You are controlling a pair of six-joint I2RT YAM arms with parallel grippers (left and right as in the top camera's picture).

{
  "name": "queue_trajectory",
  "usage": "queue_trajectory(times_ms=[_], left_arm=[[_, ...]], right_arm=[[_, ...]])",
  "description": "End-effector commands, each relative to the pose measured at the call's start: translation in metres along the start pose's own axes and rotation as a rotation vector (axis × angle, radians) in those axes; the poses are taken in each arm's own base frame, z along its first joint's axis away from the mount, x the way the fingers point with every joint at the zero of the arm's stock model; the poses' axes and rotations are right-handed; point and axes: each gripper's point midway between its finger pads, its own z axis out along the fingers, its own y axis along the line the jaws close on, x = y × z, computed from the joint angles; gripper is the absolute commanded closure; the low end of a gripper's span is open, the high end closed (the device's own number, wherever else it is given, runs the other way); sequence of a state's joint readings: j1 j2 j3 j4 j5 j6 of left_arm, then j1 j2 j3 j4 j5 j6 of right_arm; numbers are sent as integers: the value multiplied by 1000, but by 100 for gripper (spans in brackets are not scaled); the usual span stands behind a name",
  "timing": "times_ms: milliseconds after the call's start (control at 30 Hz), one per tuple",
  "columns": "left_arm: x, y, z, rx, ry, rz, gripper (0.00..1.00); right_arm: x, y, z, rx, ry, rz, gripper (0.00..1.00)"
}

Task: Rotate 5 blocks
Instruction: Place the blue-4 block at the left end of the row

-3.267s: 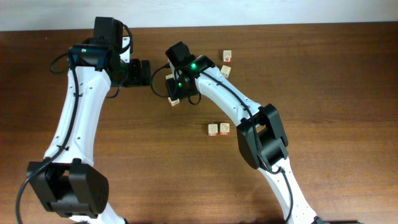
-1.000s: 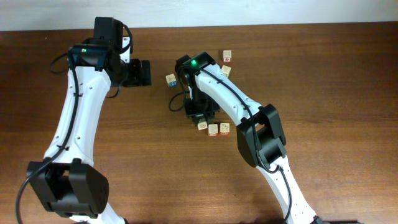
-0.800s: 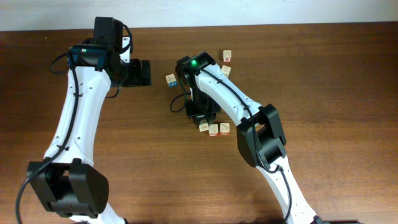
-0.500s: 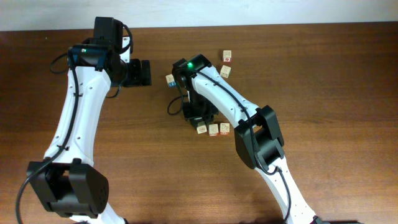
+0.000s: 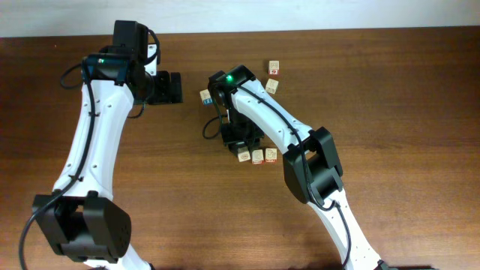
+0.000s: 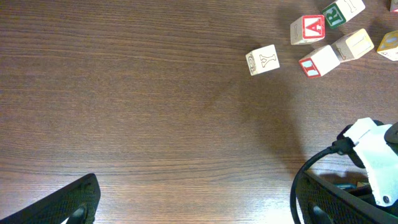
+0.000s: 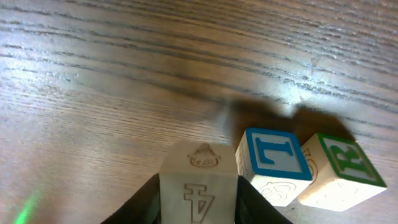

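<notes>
Where the right gripper (image 7: 199,204) straddles the pale 4 block (image 7: 199,169), you find its fingers (image 7: 146,208) flanking both sides; whether they clamp it cannot be told. That block lies directly between the fingers, just beside a blue T cube (image 7: 273,162). The left gripper (image 5: 174,88), spread wide, sits well apart, so the right arm is nearer.

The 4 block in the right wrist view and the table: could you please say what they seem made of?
The 4 block looks like pale bare wood, matte, with a thin outlined number. The table looks like brown wood or wood-look laminate, slightly glossy: long grain lines and light glare; which one I cannot tell.
</notes>
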State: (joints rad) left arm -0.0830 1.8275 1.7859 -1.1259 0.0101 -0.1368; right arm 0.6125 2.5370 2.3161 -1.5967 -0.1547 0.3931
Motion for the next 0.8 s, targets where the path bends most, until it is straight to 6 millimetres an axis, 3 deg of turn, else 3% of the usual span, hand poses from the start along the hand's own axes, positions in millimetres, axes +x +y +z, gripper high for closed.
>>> queue_trajectory(times_ms=[0,200,333,567,633,733,767], left_arm=[[-6,1,-4,-5,-17,-13,1],[-6,1,-4,-5,-18,-13,1],[-6,1,-4,-5,-18,-13,1],[-6,1,-4,-5,-18,-13,1],[-6,1,-4,-5,-18,-13,1],[-6,1,-4,-5,-17,-13,1],[-6,1,-4,-5,-18,-13,1]], right_arm=[[1,3,-5,6,-17,-4,60],[1,3,-5,7,-18,-3,59],[-10,4,-9,-1,-65,-6,66],[-74,-19,-88,-83,-383,25,60],[-89,-31,-99,-83,-445,49,58],[-115,-65,-110,-60,-533,119,55],[-125,-77,-116,-48,-572,145,48]])
